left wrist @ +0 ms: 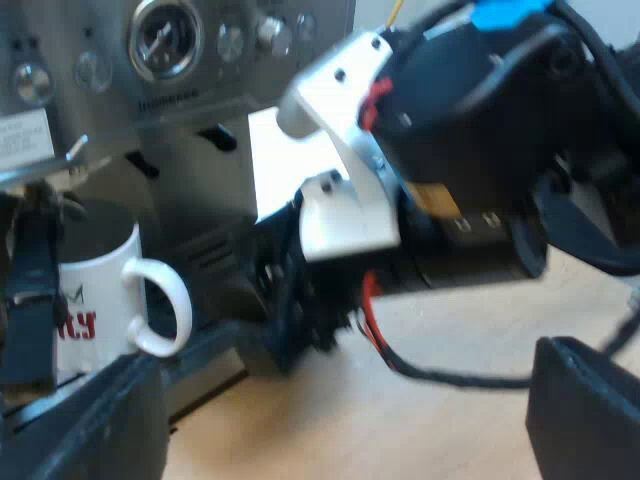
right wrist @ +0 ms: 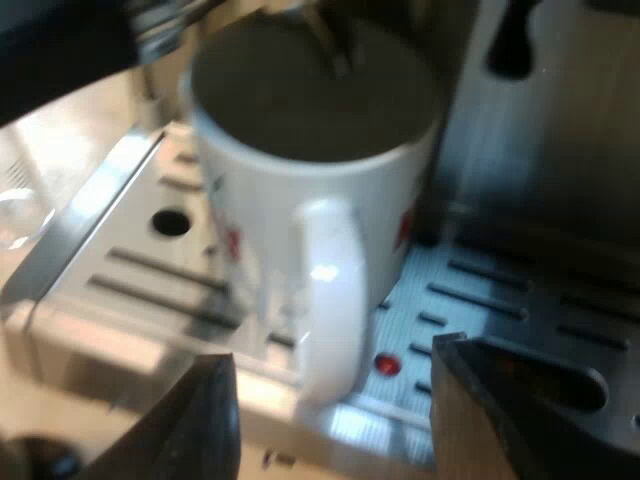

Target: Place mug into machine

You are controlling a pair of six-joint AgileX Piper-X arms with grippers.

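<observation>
Now mug [right wrist: 280,210] on drip tray [right wrist: 500,300], right end effector [right wrist: 330,360] apart astride handle [right wrist: 330,290]; left end effector [left wrist: 345,365] apart, facing gauge [left wrist: 163,35].

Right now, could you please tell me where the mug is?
In the right wrist view the mug stands on the machine's drip tray, with the right arm's open jaws either side of the handle, not touching.
</observation>
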